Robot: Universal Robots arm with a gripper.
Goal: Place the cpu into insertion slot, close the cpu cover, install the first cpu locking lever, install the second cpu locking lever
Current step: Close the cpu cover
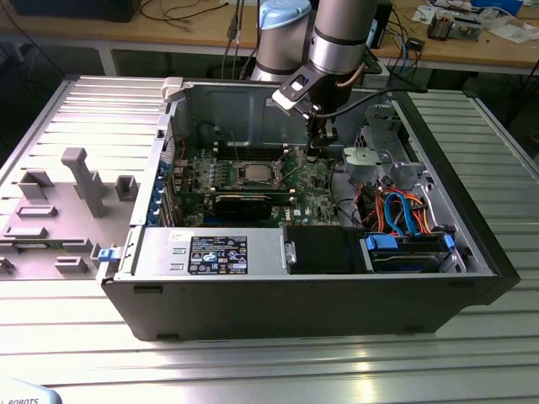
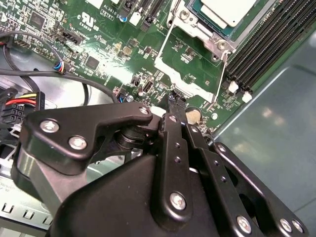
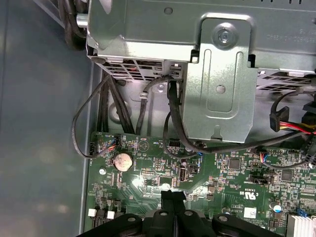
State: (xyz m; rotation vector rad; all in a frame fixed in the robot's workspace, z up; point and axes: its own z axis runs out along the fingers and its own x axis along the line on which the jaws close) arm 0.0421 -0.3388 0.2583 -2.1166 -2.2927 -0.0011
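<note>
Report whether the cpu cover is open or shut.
Open. In the second wrist view the cpu cover is swung clear of the cpu, whose top lies bare; green board shows through the cover's cut-out.

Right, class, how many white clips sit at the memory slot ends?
2: one white clip beside another, at the green board's edge near the coin battery; more may be hidden.

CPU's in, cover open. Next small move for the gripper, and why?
Probably tip the cpu cover over toward the insertion slot. In the second wrist view the cpu lies in the slot, the cover is swung open beside it, and the shut gripper sits with its tips close to the cover's free edge.
</note>
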